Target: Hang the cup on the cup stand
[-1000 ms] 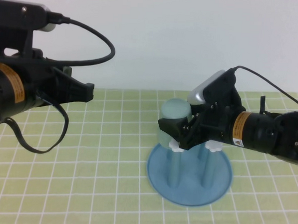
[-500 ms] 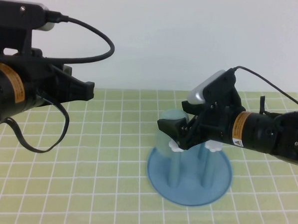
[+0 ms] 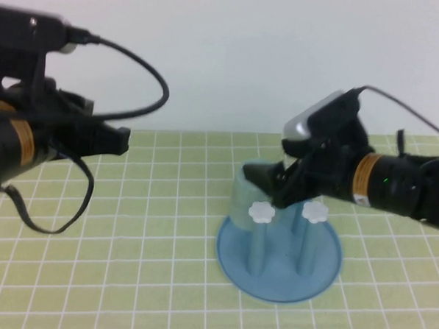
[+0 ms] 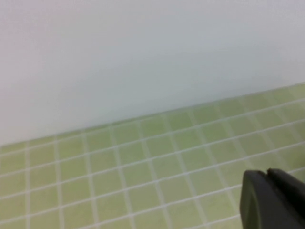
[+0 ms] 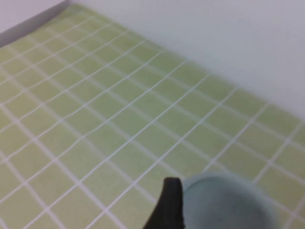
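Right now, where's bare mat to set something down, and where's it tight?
Free: the mat between the left gripper and the cup stand, and along the near edge. Crowded: the stand, where the right gripper is at the cup upturned on a post.

Left gripper [image 3: 121, 139] blurred in the high view, its arm cut off by the left edge; only 2 dark fingertips [image 4: 271, 200] caught at the wrist view's corner. Right gripper [image 3: 266, 183] covering part of the cup [image 3: 241, 199], its fingers' spacing unreadable. Rear posts of the stand [image 3: 276, 274] hidden behind gripper and cup; only 2 knobs visible. Cup [image 5: 228, 202] cut off by the right wrist view's edge.
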Motion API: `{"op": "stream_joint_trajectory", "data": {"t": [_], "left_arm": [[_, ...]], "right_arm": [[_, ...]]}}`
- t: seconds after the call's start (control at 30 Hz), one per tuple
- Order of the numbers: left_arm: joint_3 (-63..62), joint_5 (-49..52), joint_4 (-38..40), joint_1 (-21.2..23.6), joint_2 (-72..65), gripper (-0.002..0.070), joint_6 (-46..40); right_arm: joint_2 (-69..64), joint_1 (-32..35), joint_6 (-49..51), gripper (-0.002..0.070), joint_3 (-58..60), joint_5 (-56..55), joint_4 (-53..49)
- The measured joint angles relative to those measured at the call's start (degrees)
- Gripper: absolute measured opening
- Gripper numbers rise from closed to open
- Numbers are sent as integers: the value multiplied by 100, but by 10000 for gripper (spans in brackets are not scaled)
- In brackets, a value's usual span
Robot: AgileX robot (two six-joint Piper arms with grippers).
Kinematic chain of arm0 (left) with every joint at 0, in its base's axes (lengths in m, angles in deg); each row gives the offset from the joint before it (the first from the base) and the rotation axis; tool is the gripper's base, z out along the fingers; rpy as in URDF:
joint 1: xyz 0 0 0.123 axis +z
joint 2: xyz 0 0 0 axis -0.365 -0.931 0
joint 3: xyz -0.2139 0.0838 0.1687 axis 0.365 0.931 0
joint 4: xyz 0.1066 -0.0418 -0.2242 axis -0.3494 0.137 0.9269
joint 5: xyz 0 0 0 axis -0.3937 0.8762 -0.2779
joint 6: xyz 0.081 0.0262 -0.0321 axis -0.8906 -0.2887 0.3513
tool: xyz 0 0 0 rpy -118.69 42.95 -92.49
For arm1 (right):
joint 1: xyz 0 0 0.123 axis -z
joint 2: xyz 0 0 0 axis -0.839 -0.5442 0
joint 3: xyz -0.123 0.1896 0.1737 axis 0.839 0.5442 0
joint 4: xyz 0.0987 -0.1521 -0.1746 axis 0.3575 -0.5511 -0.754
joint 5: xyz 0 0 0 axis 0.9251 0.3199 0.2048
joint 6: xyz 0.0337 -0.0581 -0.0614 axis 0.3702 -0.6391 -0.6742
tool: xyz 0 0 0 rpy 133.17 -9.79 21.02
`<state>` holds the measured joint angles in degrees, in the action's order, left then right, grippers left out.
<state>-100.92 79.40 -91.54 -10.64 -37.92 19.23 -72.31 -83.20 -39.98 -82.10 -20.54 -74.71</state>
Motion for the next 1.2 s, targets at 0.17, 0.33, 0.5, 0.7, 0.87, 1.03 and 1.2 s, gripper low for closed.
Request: {"op": "stream_joint_trajectory", "data": {"t": [0.17,0.33,0.5,0.7,0.87,1.03,1.2], "left_arm": [[484,158,-861,0,57,0,1203],[950,196,-1584,0,371,0,1925],[1224,253,-1753,0,868,0,2171],[1552,391,-1777,0,1551,0,2109],[1819,603,-1794,0,2037,0,1907],[2180,661,-1804,0,2607,0,1757],[2497,676,-1914,0,3011,0,1718]], "right_arm": [[792,0,528,618,0,884,-261],[1719,0,1483,460,0,2010,-942],[2457,0,2105,336,10,2933,-1197],[3301,0,2181,277,388,3208,-1206],[4057,0,2181,199,1305,3091,-1222],[4923,0,2189,64,2390,2644,-1366],[5758,0,2224,8,3178,2223,-1403]]}}
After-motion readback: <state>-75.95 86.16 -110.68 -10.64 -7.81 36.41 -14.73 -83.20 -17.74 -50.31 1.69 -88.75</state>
